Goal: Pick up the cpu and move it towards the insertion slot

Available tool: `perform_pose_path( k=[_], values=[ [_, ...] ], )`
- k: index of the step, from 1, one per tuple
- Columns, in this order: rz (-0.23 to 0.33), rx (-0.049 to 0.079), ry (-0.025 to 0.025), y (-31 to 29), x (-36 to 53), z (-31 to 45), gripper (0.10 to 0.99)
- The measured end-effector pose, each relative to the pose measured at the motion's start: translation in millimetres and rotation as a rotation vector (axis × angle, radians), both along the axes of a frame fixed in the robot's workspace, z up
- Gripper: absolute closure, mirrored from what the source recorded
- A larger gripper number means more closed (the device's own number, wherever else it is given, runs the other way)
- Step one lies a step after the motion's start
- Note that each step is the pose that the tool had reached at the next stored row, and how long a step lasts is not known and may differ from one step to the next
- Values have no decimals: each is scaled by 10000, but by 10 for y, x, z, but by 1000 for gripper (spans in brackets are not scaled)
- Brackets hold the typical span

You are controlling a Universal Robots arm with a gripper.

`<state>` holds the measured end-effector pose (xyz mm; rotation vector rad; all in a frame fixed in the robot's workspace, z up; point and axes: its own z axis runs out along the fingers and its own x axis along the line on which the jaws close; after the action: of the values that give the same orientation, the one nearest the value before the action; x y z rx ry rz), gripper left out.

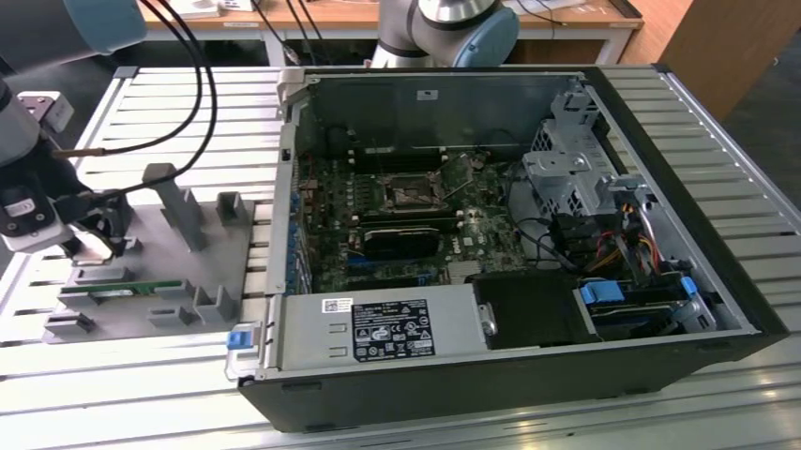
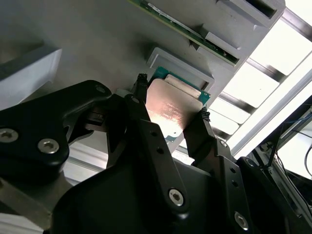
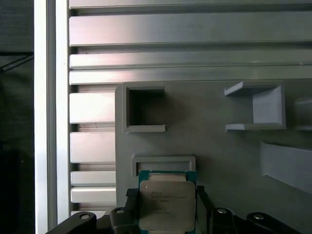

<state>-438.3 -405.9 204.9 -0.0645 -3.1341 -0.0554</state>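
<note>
Gripper point(image 2: 171, 100): both fingers point(image 2: 146, 127) clamped on the cpu point(image 2: 170, 109), one on each of two opposite edges, with the tips touching the chip's sides. The first wrist view shows the same hold: the cpu point(image 3: 167, 204) sits squarely in the gripper point(image 3: 166, 195), silvery top up and a green rim showing around it. The chip is near enough square, so it has no long axis to note.

Position: the cpu is at its grey holder point(image 3: 163, 161) on the tray point(image 1: 169, 267). I cannot tell whether it is seated there or just clear of it. The stick point(image 1: 119, 289) lies in its own slot on the same tray, near the holder but apart from the fingers.

Key relation, by the exterior view's clock: the gripper point(image 1: 98, 242) is at the view's left, over the tray. The slot point(image 1: 411, 194) lies at about 3 o'clock from it, a shade toward 2, well apart. It sits on the board point(image 1: 482, 234) inside the open case point(image 1: 701, 187), whose near wall stands between the two. Judgement: the cpu is grasped and the carry to the slot is not yet done.

Writing: there is faint print on the cpu top, which I cannot make out. A black label point(image 1: 388, 330) is on the case's metal box, at about 6 o'clock from the slot; not transcribed.
</note>
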Motion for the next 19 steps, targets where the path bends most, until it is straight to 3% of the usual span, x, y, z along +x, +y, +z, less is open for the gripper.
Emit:
perform_pose_path(
  k=[19],
  values=[
    [-71,-2,0,0,0,47,537]
  ],
)
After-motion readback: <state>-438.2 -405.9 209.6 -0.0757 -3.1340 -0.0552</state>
